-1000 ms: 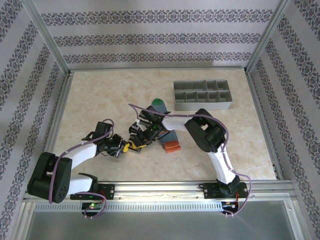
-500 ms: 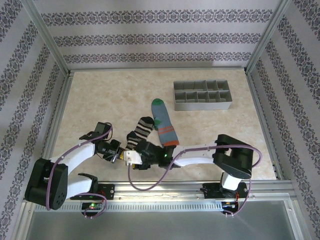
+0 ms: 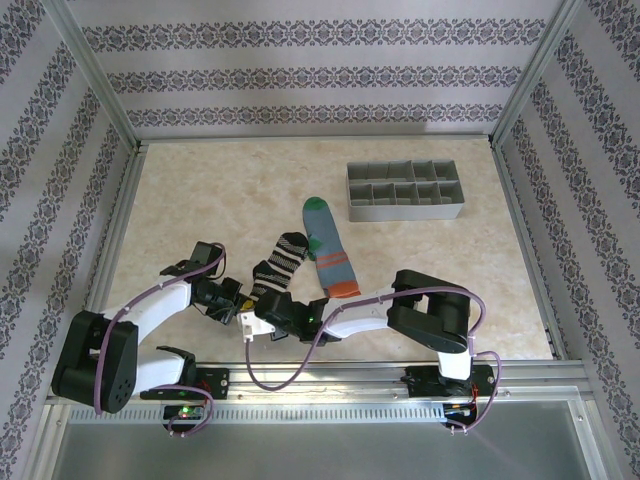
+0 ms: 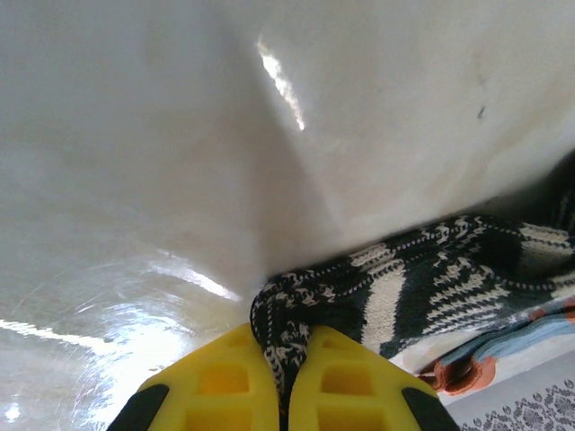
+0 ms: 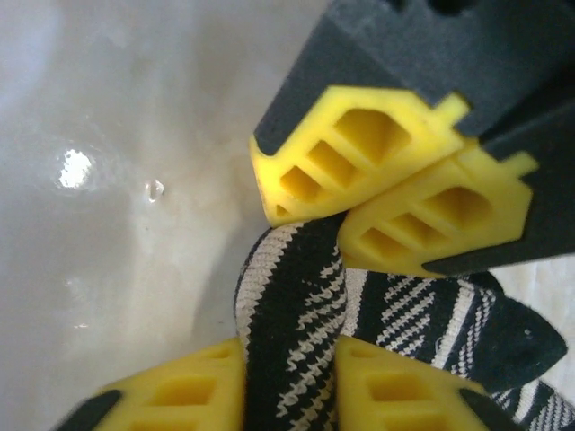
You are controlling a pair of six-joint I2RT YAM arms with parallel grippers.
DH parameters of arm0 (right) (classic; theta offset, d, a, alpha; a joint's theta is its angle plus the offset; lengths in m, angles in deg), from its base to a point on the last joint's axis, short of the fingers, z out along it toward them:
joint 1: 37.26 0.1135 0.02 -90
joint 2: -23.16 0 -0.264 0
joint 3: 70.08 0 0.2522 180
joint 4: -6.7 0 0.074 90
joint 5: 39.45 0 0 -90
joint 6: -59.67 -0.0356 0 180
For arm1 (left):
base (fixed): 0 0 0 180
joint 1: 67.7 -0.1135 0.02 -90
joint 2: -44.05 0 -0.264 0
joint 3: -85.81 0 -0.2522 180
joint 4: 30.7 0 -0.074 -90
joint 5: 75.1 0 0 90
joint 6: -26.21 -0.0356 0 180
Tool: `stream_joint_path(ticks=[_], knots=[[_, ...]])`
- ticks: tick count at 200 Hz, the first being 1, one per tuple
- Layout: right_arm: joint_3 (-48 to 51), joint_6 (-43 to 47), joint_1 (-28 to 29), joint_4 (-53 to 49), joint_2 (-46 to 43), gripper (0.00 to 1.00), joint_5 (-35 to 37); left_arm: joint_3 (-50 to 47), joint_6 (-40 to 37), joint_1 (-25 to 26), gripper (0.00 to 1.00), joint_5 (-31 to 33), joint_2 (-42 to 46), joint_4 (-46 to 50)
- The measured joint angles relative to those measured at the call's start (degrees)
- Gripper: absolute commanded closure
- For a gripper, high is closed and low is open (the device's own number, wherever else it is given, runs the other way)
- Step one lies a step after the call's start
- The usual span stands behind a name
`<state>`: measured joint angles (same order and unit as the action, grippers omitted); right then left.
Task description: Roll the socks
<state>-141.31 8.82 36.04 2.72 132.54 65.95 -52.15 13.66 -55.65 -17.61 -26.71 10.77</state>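
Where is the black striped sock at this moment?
In the top view, the black striped sock lies just left of the grey-blue sock, its near end pinched by both the left tool and the right tool.

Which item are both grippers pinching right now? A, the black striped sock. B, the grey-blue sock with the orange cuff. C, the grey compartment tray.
A: the left gripper and the right gripper are each closed on one end of the black striped sock, while the grey-blue sock lies ungripped on the table.
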Motion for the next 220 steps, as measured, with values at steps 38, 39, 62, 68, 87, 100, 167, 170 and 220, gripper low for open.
stream_joint_path(ticks=[38, 39, 62, 68, 87, 100, 167, 170, 220], knots=[[-0.55, -2.99, -0.07, -2.16, 0.00, 1.00, -0.68, 0.15, -0.22, 0.00, 0.84, 0.24, 0.07, -0.02], [-0.55, -3.13, -0.09, -2.21, 0.00, 1.00, -0.81, 0.15, -0.33, 0.00, 0.83, 0.22, 0.15, -0.02], [-0.52, -7.04, -1.92, -3.98, -0.66, 1.00, -6.71, 0.15, 0.13, 0.00, 0.59, 0.24, 2.27, 0.37], [-0.52, -8.09, -2.64, -4.48, -0.85, 1.00, -8.41, 0.15, 0.17, 0.00, 0.55, 0.22, 3.23, 0.50], [-0.52, -11.80, -5.27, -5.44, -1.16, 1.00, -14.86, 0.15, 1.20, 0.00, 0.48, 0.22, 6.64, 0.52], [-0.55, -14.10, -7.08, -5.79, -1.25, 1.00, -19.17, 0.15, 1.62, 0.00, 0.47, 0.17, 8.57, 0.39], [-1.57, -22.29, -14.25, -8.85, -0.57, 1.00, -35.67, -3.21, 3.67, 0.00, 0.52, -0.94, 12.79, -2.54], [-1.73, -22.64, -14.53, -9.03, -0.44, 1.00, -36.35, -3.43, 3.85, 0.00, 0.52, -0.98, 12.90, -2.71], [-3.43, -26.82, -17.49, -10.34, 1.49, 1.00, -43.91, -7.04, 6.97, 1.60, 0.52, -1.84, 10.60, -10.12]])
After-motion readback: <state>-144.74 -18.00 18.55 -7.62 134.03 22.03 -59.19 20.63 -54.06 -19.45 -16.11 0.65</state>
